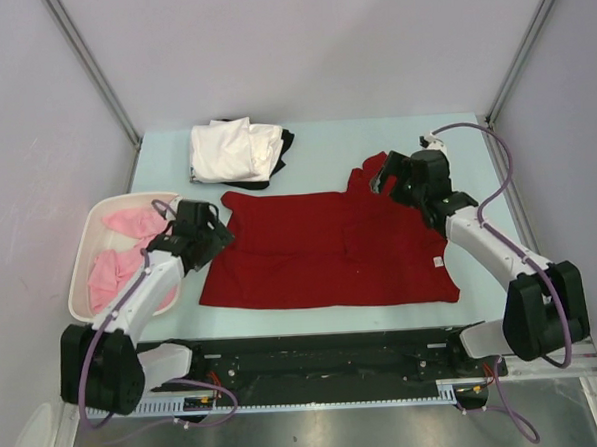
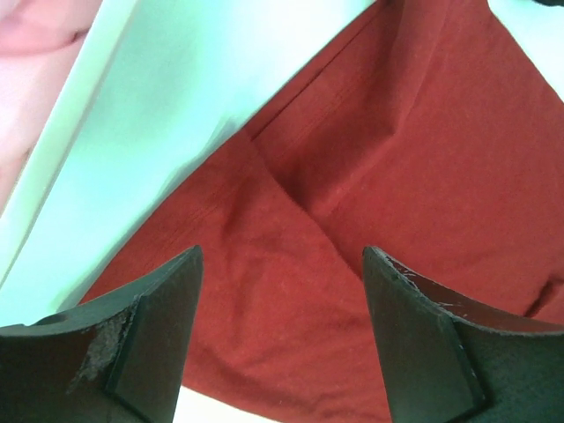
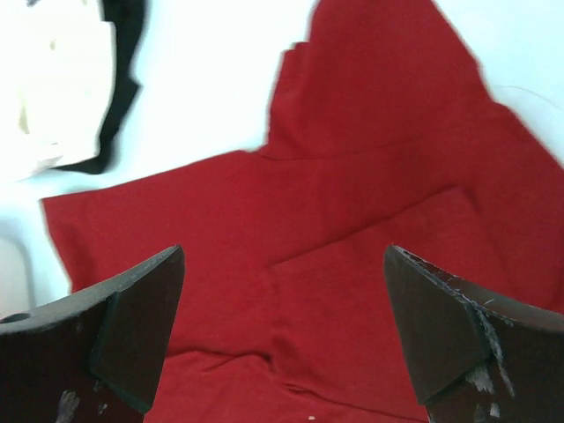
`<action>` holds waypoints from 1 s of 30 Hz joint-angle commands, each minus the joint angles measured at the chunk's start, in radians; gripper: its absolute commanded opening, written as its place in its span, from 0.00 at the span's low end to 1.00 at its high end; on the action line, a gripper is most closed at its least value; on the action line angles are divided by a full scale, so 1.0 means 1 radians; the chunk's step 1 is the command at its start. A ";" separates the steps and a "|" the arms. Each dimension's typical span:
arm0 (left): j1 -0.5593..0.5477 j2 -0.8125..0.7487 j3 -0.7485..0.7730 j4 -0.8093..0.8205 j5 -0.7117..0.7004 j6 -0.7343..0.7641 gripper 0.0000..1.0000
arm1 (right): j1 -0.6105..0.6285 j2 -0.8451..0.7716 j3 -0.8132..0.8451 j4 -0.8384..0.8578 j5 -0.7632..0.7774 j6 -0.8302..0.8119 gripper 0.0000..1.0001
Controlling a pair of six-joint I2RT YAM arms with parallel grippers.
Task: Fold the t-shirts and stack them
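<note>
dark red t-shirt (image 1: 330,247): spread flat on the counter (image 1: 374,139) between the two arms, long side running left to right, one sleeve poking out at the far right corner.
left gripper (image 1: 204,233): jaws apart, clamped on nothing, poised just above the shirt's left edge.
right gripper (image 1: 388,182): jaws wide apart, empty, poised over the far right sleeve.
step in hand: by the look of it, taking up both ends of the shirt for the next fold.
doing it well: tuck the stray sleeve in first. Lower each gripper until one finger slides under the hem, and pinch every layer where the cloth lies doubled. Lift both ends together and level, then lay edge on edge without dragging the middle.
creases: a raised ridge across the cloth in both wrist views, perhaps a panel already folded over; hard to tell.
stack: white t-shirt (image 1: 230,150) folded on top of a black t-shirt (image 1: 285,141), at the far left of the counter, just beyond the red shirt's far corner.
white plastic basket (image 1: 87,233): at the counter's left edge, just beside the left gripper.
basket contents: pink t-shirts (image 1: 128,224), crumpled and unfolded.
</note>
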 commanded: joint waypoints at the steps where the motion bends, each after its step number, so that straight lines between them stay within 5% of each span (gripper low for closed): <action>1: -0.003 0.135 0.133 0.040 -0.019 0.052 0.78 | -0.066 0.071 0.076 -0.136 -0.005 -0.076 1.00; 12: 0.007 0.513 0.492 0.051 -0.154 0.097 0.81 | -0.117 0.218 0.155 -0.076 -0.060 -0.080 1.00; 23: 0.213 0.675 0.368 0.417 0.257 -0.124 0.76 | -0.104 0.235 0.155 -0.036 -0.151 -0.083 1.00; 30: 0.224 0.800 0.380 0.519 0.354 -0.189 0.68 | -0.086 0.250 0.155 -0.032 -0.152 -0.089 1.00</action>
